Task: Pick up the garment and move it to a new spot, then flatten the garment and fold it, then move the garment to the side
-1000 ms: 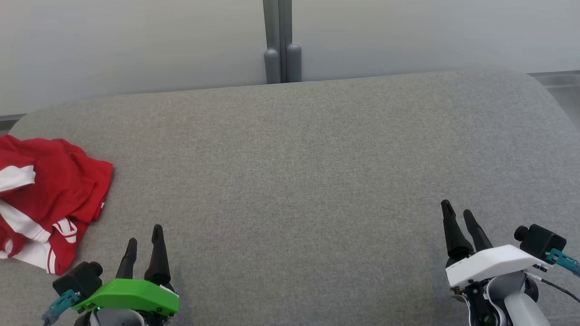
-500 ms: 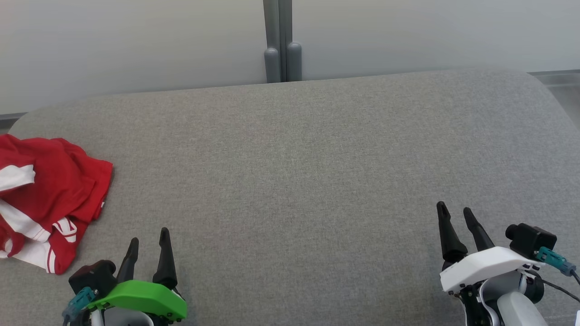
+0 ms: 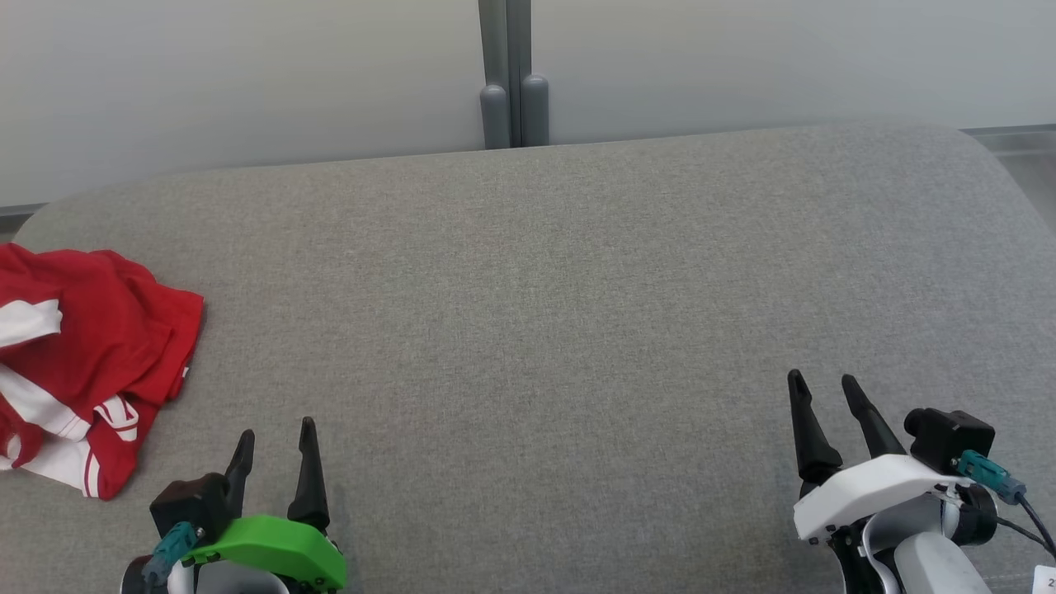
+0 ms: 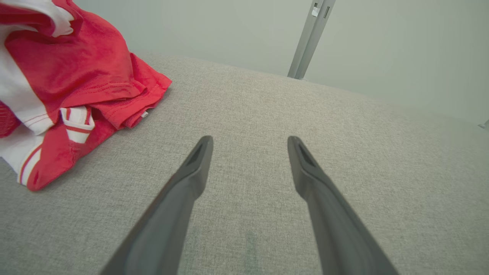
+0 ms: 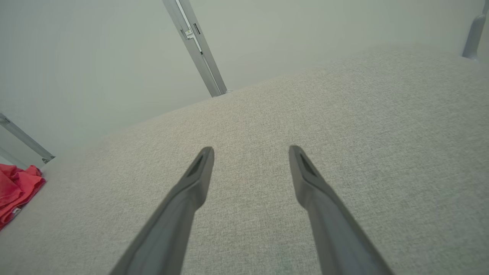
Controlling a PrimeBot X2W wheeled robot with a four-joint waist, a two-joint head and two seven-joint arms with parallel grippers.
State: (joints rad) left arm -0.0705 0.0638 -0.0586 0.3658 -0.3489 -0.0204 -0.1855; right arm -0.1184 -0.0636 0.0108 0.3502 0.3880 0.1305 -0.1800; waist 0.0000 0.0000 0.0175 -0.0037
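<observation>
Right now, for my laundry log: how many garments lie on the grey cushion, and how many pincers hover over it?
Garments: 1, the red-and-white garment, crumpled.
Pincers: 2, the left pincer and the right pincer, both open.
Total: 3

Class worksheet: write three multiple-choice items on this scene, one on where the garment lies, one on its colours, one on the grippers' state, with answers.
1. Where on the grey surface does the garment lie? A) far left B) centre C) far right
2. Its colours? A) blue and yellow B) red and white C) black
3. How do the jaws of the left gripper and right gripper stand? A) both shut on cloth B) one shut C) both open, empty
1 A: it lies at the left edge. 2 B: red cloth with white bands. 3 C: each pair stands apart, holding nothing.
</observation>
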